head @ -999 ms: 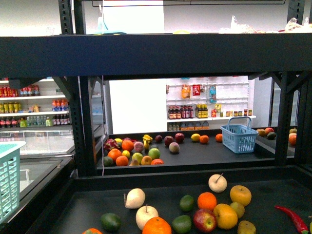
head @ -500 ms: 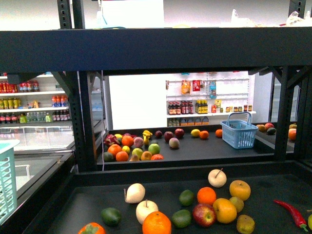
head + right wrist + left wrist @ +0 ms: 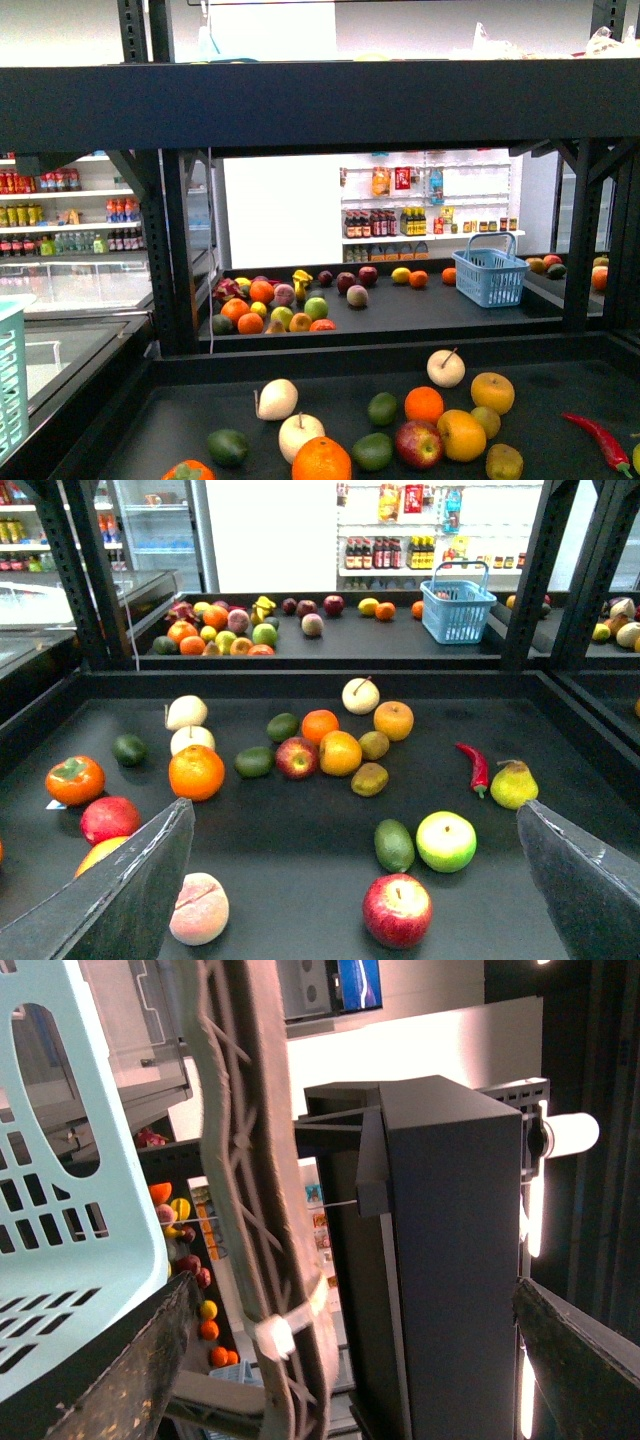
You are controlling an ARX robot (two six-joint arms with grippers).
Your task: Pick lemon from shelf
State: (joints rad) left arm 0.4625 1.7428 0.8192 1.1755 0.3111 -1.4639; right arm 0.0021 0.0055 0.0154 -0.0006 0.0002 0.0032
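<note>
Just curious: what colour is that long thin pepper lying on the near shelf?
Red; the chili pepper shows best in the right wrist view.

Fruit lies scattered on the shelf (image 3: pixel 180 425), a basket (image 3: pixel 491 275) behind.

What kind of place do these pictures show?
Probably a grocery shop, or a mock-up of one: loose fruit lies on a black shelf, a blue basket stands on a farther deck, and bottled drinks fill wall shelves behind.

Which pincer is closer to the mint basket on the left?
Left. The left pincer sits right beside the mint basket. The right pincer hangs over the fruit on the shelf, with the basket out of its view.
</note>
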